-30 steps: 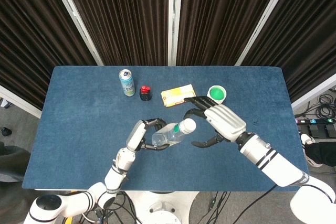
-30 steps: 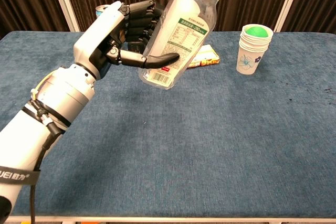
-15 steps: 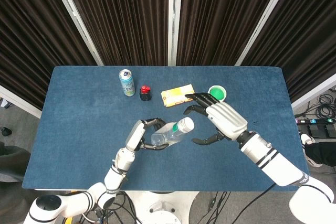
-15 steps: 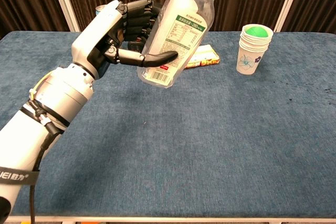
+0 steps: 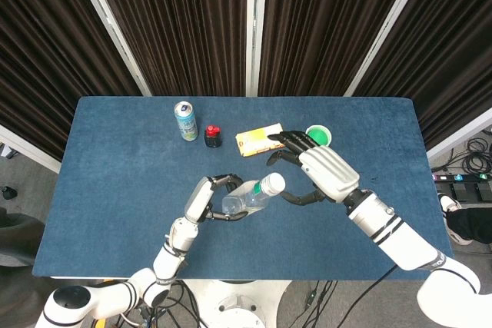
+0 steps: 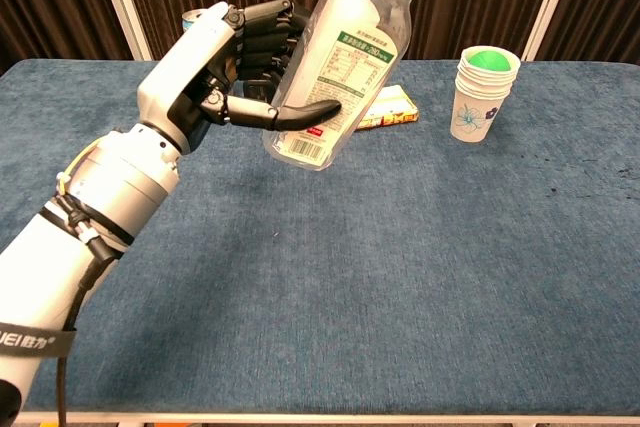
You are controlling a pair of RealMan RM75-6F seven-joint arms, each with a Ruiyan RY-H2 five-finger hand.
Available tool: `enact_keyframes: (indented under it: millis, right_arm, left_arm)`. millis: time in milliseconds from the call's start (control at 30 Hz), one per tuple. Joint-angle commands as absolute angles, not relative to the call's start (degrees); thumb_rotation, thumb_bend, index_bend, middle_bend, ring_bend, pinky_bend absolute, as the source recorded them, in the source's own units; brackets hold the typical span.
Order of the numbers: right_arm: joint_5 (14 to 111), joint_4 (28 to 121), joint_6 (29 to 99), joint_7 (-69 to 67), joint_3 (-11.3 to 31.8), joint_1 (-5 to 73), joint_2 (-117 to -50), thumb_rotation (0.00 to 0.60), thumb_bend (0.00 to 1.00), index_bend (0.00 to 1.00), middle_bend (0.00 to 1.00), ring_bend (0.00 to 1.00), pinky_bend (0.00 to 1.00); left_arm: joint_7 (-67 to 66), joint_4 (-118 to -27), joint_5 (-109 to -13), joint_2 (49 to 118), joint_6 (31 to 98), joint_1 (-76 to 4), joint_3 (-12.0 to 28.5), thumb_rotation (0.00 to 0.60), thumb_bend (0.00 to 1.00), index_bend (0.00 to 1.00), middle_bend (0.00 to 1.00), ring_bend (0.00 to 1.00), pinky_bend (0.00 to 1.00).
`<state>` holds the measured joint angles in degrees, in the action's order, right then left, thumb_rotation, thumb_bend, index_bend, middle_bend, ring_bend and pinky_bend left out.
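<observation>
**Clear bottle held aloft, right hand at the cap**

The left hand [image 6: 235,67] grips a clear plastic bottle [image 6: 340,62] above the middle of the blue table [image 5: 115,182], its fingers [image 6: 300,112] wrapped round the labelled body with the thumb across the front. The bottle is tilted, its base low and left, its green-and-white cap [image 5: 271,183] pointing up and to the right.

The right hand [image 5: 323,176] hangs just right of the cap with its fingers spread and curved, holding nothing. The thumb looks very near the cap; whether it touches cannot be told from the head view.

The bottle looks empty or nearly so, hence light. Its thin walls would likely dent under a hard squeeze, and the smooth plastic may slip; the labelled waist is the steadier hold, while the ribbed cap suits a fingertip pinch.

On the far side of the table stand a drink can [image 5: 185,120], a small dark bottle with a red cap [image 5: 212,136], a flat yellow packet [image 5: 257,140] and a stack of paper cups [image 6: 485,92].
</observation>
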<state>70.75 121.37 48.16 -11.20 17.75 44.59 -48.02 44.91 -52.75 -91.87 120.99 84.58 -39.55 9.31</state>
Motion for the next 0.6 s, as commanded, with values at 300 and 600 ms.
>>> enact_keyframes:
  millis: [300,600]
  right_arm:
    - [70.0,121.6,46.6,-10.8,17.6,45.3,-48.0,0.600,0.24,0.35,0.08,0.00,0.00]
    - [69.9,121.4,45.8,-11.2,17.6,45.6,-48.0,0.600,0.29,0.38,0.09,0.00,0.00]
  left_arm:
    - [45.1,-52.4,-91.7,121.0,84.3,-39.7,9.4,0.600,0.34,0.61,0.63,0.54,0.58]
    - [45.4,-52.1,-91.6,121.1,84.2,-39.7,9.5,0.600,0.34,0.61,0.63,0.54,0.58]
